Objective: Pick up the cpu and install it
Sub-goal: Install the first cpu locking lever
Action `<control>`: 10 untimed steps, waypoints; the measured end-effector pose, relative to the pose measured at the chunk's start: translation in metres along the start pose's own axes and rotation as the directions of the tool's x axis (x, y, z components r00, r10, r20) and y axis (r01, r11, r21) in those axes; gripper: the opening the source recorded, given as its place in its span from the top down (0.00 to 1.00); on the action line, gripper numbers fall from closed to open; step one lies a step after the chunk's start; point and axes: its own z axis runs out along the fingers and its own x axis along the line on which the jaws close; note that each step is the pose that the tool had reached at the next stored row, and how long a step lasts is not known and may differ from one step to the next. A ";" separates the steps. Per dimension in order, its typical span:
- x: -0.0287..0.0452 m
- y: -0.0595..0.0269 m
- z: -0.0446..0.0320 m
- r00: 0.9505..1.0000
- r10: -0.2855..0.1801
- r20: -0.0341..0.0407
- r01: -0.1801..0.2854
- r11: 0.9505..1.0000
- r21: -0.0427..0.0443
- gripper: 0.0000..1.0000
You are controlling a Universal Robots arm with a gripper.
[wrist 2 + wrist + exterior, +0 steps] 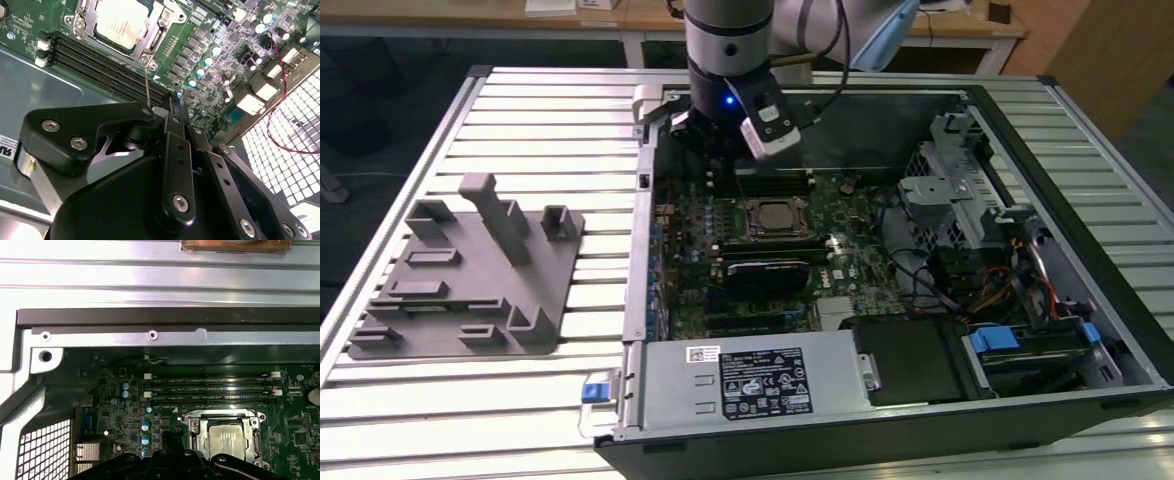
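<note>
The cpu (771,213) lies flat in its socket on the green motherboard, silver top up, inside the metal socket frame. It also shows in both wrist views (121,22) (231,441). My gripper (718,180) hangs inside the open computer case, over the memory slots (100,70) just behind the socket. Its black fingers (172,130) stand together, shut. A thin metal lever (146,85) runs from the socket corner up to the fingertips; I cannot tell whether it is held.
The open case (640,200) lies on a slatted metal table. A grey plastic fixture tray (467,270) sits at the exterior view's left. A black module (767,275), the power supply (747,380) and drive cages with cables (987,270) crowd the case.
</note>
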 end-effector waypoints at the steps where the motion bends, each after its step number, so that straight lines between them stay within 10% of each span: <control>1: 0.0000 0.0000 0.0000 1.000 0.000 0.000 0.000 1.000 0.000 0.89; 7: 0.0012 -0.0005 0.0024 1.000 0.000 0.000 0.000 1.000 -0.007 0.89; 10: 0.0019 -0.0009 0.0036 1.000 0.001 0.000 -0.001 1.000 -0.026 0.89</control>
